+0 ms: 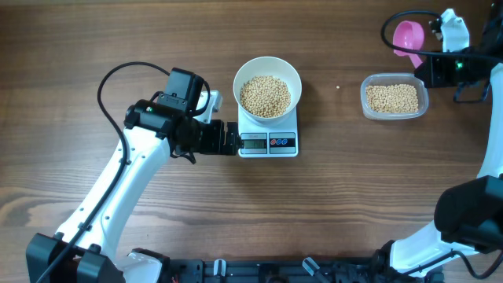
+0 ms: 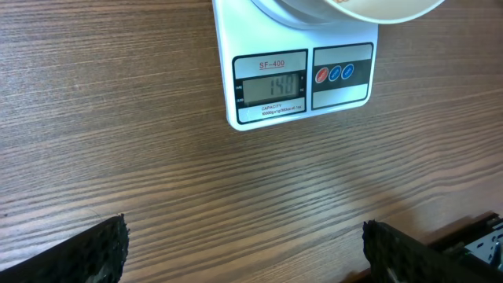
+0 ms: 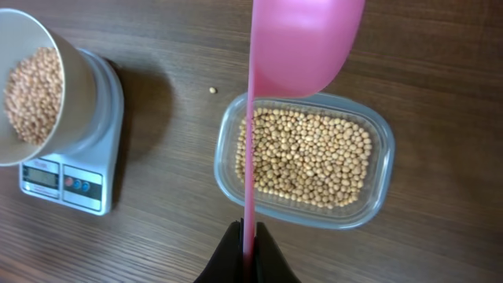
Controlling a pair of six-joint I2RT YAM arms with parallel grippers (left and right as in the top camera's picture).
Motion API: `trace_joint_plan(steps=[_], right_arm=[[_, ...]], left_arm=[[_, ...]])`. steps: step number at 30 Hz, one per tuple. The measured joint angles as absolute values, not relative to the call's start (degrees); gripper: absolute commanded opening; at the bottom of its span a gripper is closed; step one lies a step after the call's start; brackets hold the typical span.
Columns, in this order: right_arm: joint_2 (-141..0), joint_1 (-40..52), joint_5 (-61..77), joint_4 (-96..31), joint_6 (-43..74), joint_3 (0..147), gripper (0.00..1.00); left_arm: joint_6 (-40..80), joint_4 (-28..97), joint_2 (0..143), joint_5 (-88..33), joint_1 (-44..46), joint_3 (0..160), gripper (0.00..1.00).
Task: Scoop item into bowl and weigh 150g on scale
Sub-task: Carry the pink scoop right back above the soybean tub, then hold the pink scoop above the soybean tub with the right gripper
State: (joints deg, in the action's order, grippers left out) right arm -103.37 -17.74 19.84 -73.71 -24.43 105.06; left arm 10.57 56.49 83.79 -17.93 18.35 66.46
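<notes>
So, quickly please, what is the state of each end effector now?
Left end effector: open, holding nothing.
Right end effector: closed, holding the pink plastic scoop by its handle.

— Where's the scale [image 1: 268,141]?
— Mid-worktop [image 1: 157,47], display edge on the near side. The bowl [image 1: 296,79] sits on its far part, beans [image 1: 265,96] inside.
— And left of it?
— The left pincer [image 1: 229,139], just beside the display edge.
— To the right?
— A lone bean [image 1: 338,88], then the tub [image 1: 366,98], well apart from the scale, with more beans in it. The scoop [image 1: 409,35] is beyond the tub's far edge, in the right pincer [image 3: 249,236].
</notes>
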Motion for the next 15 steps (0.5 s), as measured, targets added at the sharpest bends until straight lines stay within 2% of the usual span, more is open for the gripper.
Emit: trace_joint_plan(steps=[15], right_arm=[[-103.4,-17.7,14.5,-73.9,-27.0,105.1,0.04]], left_arm=[[10.6,56.5,83.8,-17.9,18.3,66.5,1.0]])
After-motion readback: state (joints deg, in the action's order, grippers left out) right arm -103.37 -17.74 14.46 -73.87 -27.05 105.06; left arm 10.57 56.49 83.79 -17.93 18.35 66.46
